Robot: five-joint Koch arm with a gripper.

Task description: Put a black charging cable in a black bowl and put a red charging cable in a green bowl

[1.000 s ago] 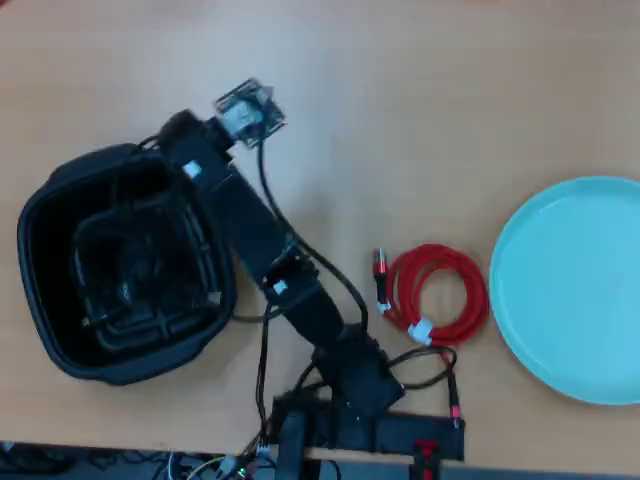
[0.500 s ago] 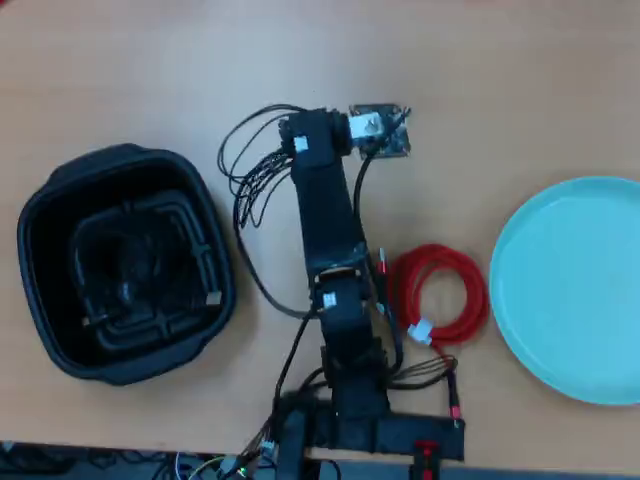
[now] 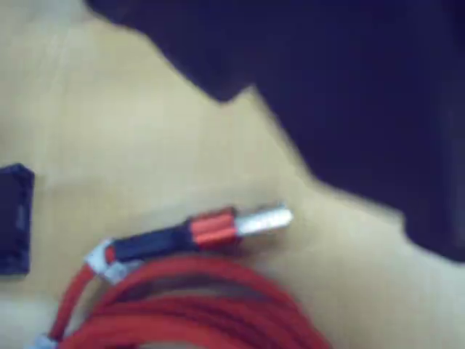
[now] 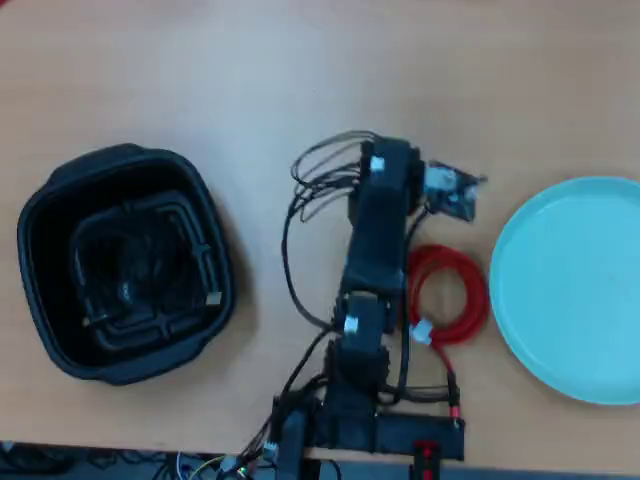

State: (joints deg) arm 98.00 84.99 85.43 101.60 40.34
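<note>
wooden table (image 4: pixel 200 60) | arm over red charging cable (image 4: pixel 452 296) | gripper unclear

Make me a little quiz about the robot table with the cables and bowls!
1. True or false: the red charging cable lies inside the green bowl.
2. Which cable is in the black bowl? A) red B) black charging cable C) none
3. Fill in: in the overhead view, the arm reaches over the ___ cable.

Key: 1 false, it lies on the table beside the bowl. 2 B. 3 red.
</note>
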